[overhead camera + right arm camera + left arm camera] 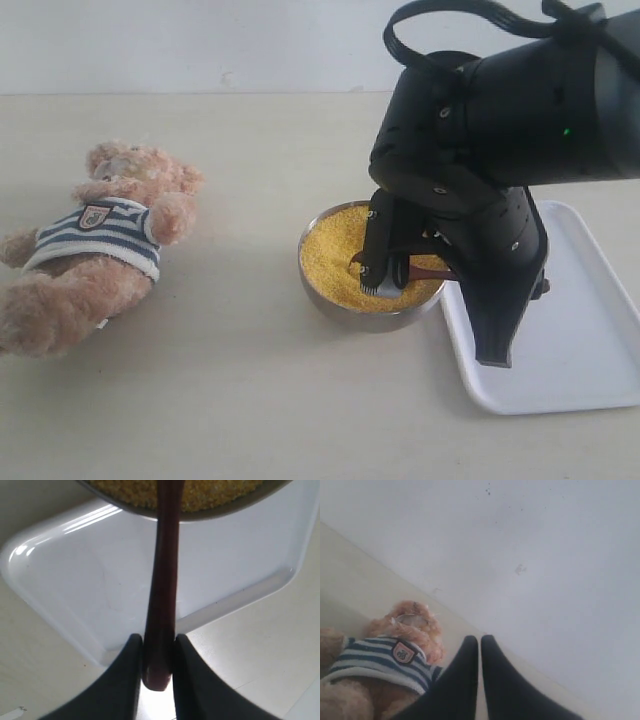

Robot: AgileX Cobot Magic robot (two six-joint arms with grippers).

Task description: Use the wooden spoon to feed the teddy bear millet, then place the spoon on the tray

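**Exterior view.** The bear point(95, 250) lay chest up on the worktop point(250, 400), at 9 o'clock from the bowl point(325, 295) and well apart from it, with its head toward 1 o'clock. The millet point(335, 255) filled the bowl nearly to the rim. The right gripper point(388, 275) was over the tray on the bowl's 3 o'clock side with its tips well above the worktop. A short length of the spoon point(432, 266) showed behind it. The tray point(590, 340) sat at 3 o'clock from the bowl; whether it touched the bowl or lay just beside it could not be told. The left gripper was not seen in this view.

**Left wrist view.** The left gripper point(479, 642) was clenched, tips together, with nothing between them. It was near the bear point(380, 660), with a pale wall point(545, 555) beyond. Only this view showed that gripper.

**Right wrist view.** The right gripper point(158, 641) was grasping the spoon point(164, 580) near the handle's end, one pad on each side. The handle ran over the tray point(75, 580) and the bowl's rim into the millet. The spoon's bowl lay outside the frame, so its load could not be told. Only this view confirmed the grasp.

**Handling.** The spoon was judged stiff, light and smooth. A hold this far back gives reach but may let the spoon pivot. The millet is loose and would likely spill on any tilt, so it should be carried level. The bear is soft and light and may shift if pressed.
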